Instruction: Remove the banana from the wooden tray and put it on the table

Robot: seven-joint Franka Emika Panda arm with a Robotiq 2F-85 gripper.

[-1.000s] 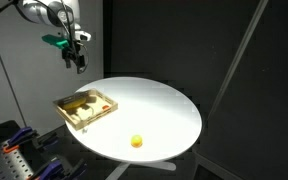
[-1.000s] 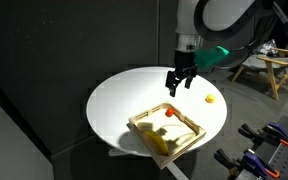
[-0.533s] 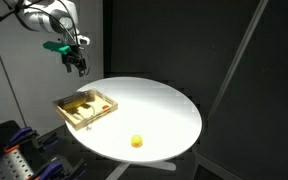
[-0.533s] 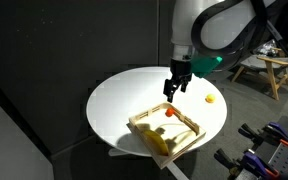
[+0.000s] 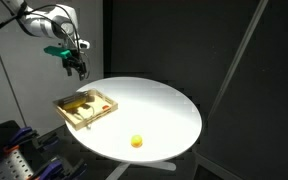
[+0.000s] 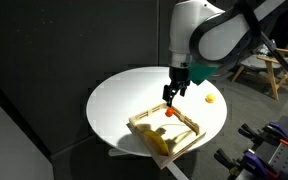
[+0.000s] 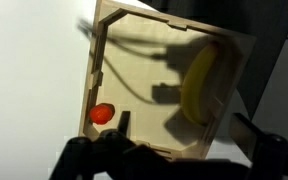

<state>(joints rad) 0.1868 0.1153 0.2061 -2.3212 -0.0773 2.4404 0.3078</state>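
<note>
The banana [image 7: 197,82] lies inside the wooden tray [image 7: 97,72] along one long side; in an exterior view it shows at the tray's near end [image 6: 159,144]. The tray sits on the round white table in both exterior views [image 5: 86,108] [image 6: 189,137]. My gripper [image 5: 76,67] [image 6: 171,93] hangs in the air above the tray's far edge, open and empty. In the wrist view its dark fingers [image 7: 76,160] stand wide apart at the bottom, with the gripper [image 7: 174,165] over the tray's rim.
A small red object [image 7: 102,114] [image 6: 171,112] lies in the tray near a corner. A small round yellow ball [image 5: 136,141] [image 6: 210,99] rests on the table [image 5: 164,110] apart from the tray. Wooden furniture [image 6: 269,70] stands in the background.
My gripper has moved almost straight down, toward the space above the tray. The tray, banana and ball have not moved.
</note>
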